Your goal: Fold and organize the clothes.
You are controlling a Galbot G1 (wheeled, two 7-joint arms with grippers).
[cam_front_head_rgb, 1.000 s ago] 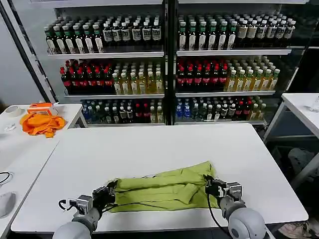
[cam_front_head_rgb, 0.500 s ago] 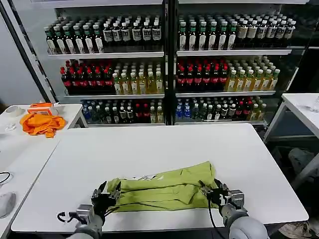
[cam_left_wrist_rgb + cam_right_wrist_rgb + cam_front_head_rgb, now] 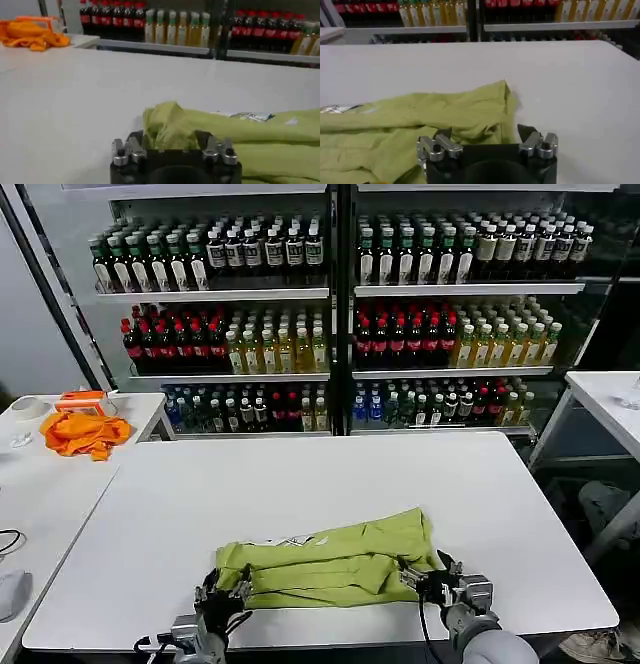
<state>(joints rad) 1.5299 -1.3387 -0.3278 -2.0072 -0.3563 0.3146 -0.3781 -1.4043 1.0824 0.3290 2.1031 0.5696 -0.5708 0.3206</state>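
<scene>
The left gripper is sitting at the near left end of the lime shirt, and its fingers have just shut on the bunched shirt corner, so it is clenched on cloth rather than released. The right gripper is sitting at the near right end, fingers still standing apart with the shirt edge lying in front, not pinched. The shirt is lying as a long folded band across the near part of the white table, its small white label showing on top. The step in hand seems to be gripping the left end after a lengthwise fold; the next move is probably calling for both grippers to re-grip one end and bring it across to halve the band. Against a second ago, both grippers are sitting lower and nearer the table edge, the left one now shut on its end of the shirt, and the band is lying flatter and slightly farther right.
</scene>
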